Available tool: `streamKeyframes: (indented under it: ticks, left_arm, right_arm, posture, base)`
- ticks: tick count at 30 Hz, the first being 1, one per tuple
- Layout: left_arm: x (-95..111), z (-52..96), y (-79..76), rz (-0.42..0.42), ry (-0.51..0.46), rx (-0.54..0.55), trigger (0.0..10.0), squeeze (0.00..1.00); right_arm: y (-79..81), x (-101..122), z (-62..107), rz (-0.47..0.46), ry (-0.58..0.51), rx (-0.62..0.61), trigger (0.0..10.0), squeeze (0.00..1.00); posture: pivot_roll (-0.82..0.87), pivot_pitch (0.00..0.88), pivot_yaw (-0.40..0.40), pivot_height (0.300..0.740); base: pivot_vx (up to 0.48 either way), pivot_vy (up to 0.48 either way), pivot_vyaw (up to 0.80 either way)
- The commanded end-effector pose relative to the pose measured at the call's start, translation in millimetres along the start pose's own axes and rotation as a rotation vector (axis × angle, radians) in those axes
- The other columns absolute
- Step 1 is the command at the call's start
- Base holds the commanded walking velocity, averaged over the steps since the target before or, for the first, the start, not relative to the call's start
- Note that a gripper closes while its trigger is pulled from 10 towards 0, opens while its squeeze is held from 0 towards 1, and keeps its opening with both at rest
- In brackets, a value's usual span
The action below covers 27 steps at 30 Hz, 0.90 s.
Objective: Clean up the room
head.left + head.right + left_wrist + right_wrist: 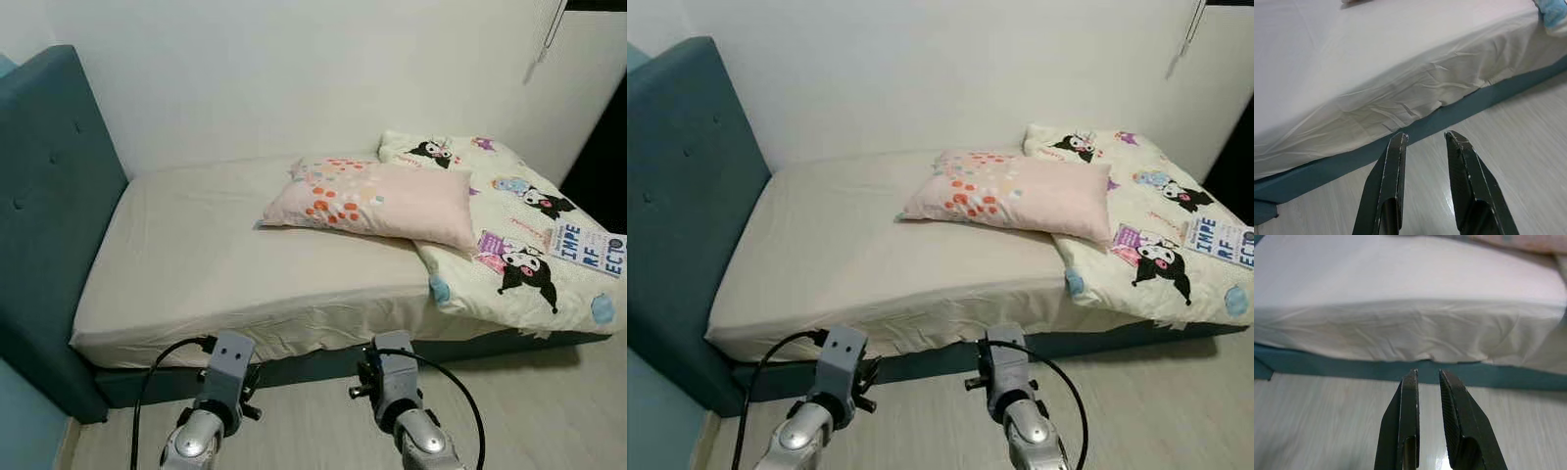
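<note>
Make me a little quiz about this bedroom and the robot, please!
1. True or false: the pillow lies at the teal headboard.
2. What partly lies under the pillow's right end? A) the cartoon blanket B) a towel C) a book
3. Fill in: the left gripper and right gripper, fingers apart and holding nothing, point at the bed's ____ edge.

Key: 1. False, it lies near the middle of the mattress. 2. A. 3. near (front).
</note>
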<state>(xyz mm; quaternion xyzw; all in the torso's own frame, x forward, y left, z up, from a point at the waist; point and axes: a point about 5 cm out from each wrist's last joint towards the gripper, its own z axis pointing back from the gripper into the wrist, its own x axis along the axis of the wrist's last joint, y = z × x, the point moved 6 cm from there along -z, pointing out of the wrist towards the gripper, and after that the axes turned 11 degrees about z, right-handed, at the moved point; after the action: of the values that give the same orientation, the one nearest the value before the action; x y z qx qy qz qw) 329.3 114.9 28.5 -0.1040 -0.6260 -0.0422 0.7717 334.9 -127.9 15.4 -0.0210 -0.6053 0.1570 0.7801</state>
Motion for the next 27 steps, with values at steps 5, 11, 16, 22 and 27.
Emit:
streamKeyframes:
  ticks: [5,11,16,22,27]
  left_arm:
    - [7.8,0.3,19.7,0.037,-0.044,0.113,10.0,0.00]
    - [15.0,-0.7,39.4,0.048,-0.074,0.192,10.0,0.00]
    - [15.3,-1.3,31.1,0.083,-0.075,0.137,10.0,0.00]
    - [16.5,2.3,20.2,0.103,-0.092,0.084,10.0,0.00]
    - [16.4,3.3,17.5,0.104,-0.100,0.078,10.0,0.00]
  right_arm:
    - [-50.8,6.9,10.1,0.005,-0.062,-0.257,10.0,0.00]
    - [-67.1,9.6,16.1,-0.010,-0.083,-0.306,10.0,0.00]
    - [-60.8,8.1,15.0,-0.013,-0.078,-0.277,10.0,0.00]
    - [-51.0,8.2,13.0,-0.022,-0.084,-0.260,10.0,0.00]
    - [-43.1,6.9,11.6,-0.020,-0.074,-0.237,10.0,0.00]
  posture:
    - [-0.02,0.052,-0.012,0.740]
    - [-0.03,0.046,-0.009,0.740]
    - [-0.03,0.043,-0.007,0.740]
    - [-0.02,0.036,-0.008,0.740]
    - [-0.03,0.034,-0.008,0.740]
  base:
    - [0.000,0.000,0.00]
    - [0.000,0.000,0.00]
    - [0.000,0.000,0.00]
    - [0.096,0.000,0.00]
    - [0.315,0.000,0.00]
